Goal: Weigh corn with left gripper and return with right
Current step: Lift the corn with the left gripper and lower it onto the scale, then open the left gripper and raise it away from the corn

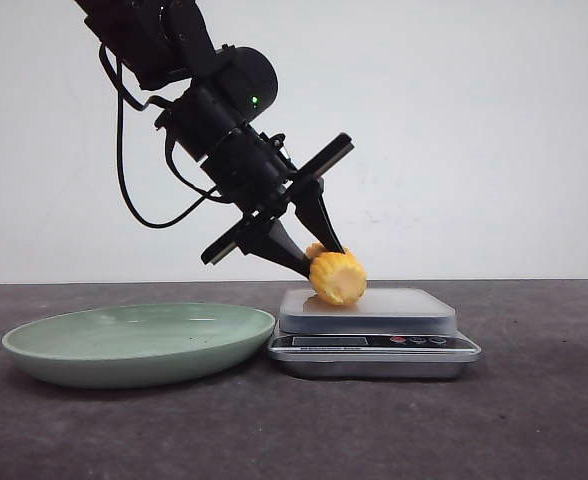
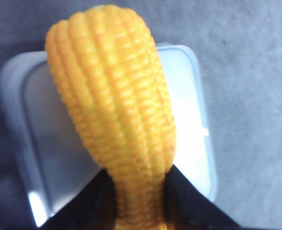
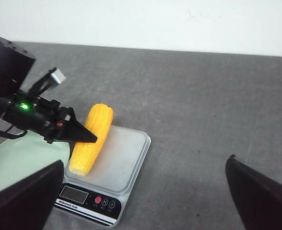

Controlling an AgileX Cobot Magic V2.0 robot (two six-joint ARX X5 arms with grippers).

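Front view: left hand (image 1: pixel 319 258) grips the corn (image 1: pixel 337 277) on the scale (image 1: pixel 374 325).

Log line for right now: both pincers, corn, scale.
left pincer: shut on corn | corn: on scale platform | right pincer: open, holding nothing, apart from the scale | plate: beside scale

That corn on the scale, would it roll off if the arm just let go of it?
Probably not. The corn is round and tapered, but it should stay put on the flat, smooth scale. It looks stiff, not floppy, between the left gripper fingers. The ridged kernels probably help grip.
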